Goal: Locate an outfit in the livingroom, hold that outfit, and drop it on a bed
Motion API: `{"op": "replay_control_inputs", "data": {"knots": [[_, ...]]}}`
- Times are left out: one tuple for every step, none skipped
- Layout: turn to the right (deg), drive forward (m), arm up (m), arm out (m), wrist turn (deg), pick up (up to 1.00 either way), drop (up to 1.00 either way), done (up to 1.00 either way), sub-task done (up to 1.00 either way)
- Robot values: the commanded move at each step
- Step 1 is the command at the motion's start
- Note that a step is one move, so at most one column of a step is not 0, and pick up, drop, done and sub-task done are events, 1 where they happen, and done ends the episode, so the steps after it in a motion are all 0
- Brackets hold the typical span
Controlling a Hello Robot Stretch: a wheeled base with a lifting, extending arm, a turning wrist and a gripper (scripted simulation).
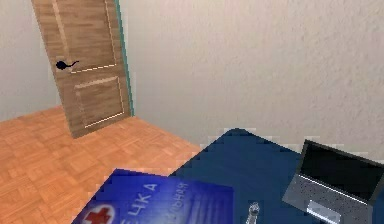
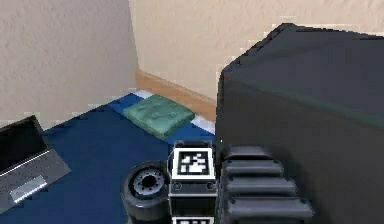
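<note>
A dark blue bed [image 1: 240,160] takes up the forward view's lower right and shows again in the arm side view as the bed [image 2: 100,150]. Low in the arm side view stands a white square with black marks [image 2: 193,165], with ribbed dark arm segments [image 2: 255,190] to its right. Left of the square is the gripper's dark round body [image 2: 148,190]. Its far end is not clear, so I cannot tell whether it holds anything. A large dark grey mass [image 2: 310,90] fills that view's upper right; I cannot tell what it is.
An open grey laptop [image 1: 335,180] lies on the bed, seen again as the laptop [image 2: 25,160]. A blue flat item with a red and white cross [image 1: 150,200] lies at the bed's near end. A green cushion [image 2: 160,115] lies by the beige wall. A wooden door [image 1: 88,60] stands beyond bare wood floor [image 1: 60,160].
</note>
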Motion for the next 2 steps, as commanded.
{"op": "replay_control_inputs", "data": {"knots": [[0.0, 0.0, 0.0, 0.48, 0.0, 0.0, 0.0, 0.0, 0.0], [0.0, 0.0, 0.0, 0.0, 39.0, 0.0, 0.0, 0.0, 0.0]]}}
